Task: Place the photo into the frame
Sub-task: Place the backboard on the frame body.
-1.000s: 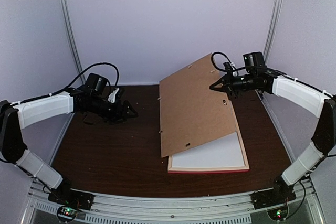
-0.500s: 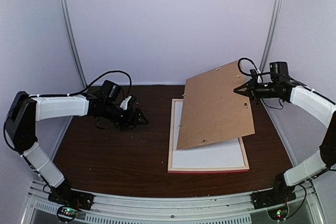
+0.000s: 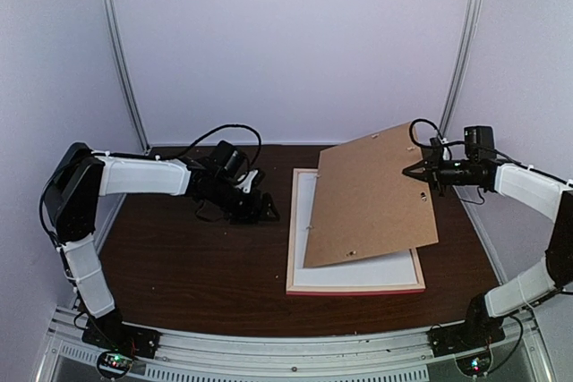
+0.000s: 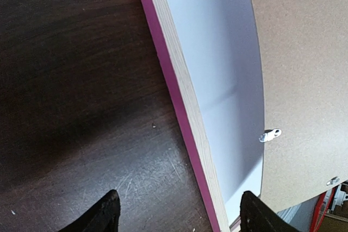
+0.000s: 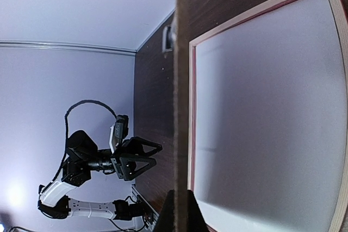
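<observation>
Advancing the left claw (image 3: 266, 212), spread wide and empty, toward the frame (image 3: 358, 290) lying flat right of centre. Swinging the board (image 3: 372, 194) farther right, pinched at its right edge by the right claw (image 3: 414, 170), baring more white inside for loading; finding no photo in view.
</observation>
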### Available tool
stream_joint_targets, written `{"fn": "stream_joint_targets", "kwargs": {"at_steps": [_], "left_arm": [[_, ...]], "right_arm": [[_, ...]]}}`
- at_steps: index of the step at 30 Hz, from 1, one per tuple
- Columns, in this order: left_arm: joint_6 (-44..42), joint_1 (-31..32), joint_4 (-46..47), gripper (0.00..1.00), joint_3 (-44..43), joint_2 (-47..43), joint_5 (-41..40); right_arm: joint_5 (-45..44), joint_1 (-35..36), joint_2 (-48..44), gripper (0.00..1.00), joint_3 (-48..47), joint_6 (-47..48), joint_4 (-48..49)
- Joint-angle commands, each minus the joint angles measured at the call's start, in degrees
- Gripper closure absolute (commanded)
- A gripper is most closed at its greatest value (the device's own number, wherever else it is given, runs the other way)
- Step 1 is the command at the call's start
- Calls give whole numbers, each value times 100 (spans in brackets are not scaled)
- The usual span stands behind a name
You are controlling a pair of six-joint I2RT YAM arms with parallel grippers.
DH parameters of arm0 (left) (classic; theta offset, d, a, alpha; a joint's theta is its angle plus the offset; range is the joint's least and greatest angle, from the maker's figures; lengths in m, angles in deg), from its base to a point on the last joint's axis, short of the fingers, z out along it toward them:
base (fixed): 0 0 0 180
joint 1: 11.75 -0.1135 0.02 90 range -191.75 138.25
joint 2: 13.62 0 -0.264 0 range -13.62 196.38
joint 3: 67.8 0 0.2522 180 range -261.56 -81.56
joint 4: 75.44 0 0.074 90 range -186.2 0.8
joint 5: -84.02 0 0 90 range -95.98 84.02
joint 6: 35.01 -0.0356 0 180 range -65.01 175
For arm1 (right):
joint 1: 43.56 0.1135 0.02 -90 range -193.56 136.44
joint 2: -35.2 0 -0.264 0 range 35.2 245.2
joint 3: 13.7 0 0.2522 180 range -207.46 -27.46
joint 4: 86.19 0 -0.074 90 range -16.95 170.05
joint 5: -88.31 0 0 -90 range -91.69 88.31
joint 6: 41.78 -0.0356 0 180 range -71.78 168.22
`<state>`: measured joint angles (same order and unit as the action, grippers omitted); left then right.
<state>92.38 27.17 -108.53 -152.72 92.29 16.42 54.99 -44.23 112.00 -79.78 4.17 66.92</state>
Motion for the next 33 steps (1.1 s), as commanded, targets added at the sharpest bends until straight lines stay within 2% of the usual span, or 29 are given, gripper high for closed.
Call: {"fn": "stream_joint_targets", "kwargs": {"at_steps": [1,22,33], "left_arm": [[-43,35,238,24,-225,171,-93],[14,49,401,23,-425,489,-48],[33,50,396,23,-426,537,-25]], "right_arm": [[422,-39,89,100,28,-108,767],[684,-9,1051,100,264,-253,1640],[732,288,1360,100,288,-411,1947]]}}
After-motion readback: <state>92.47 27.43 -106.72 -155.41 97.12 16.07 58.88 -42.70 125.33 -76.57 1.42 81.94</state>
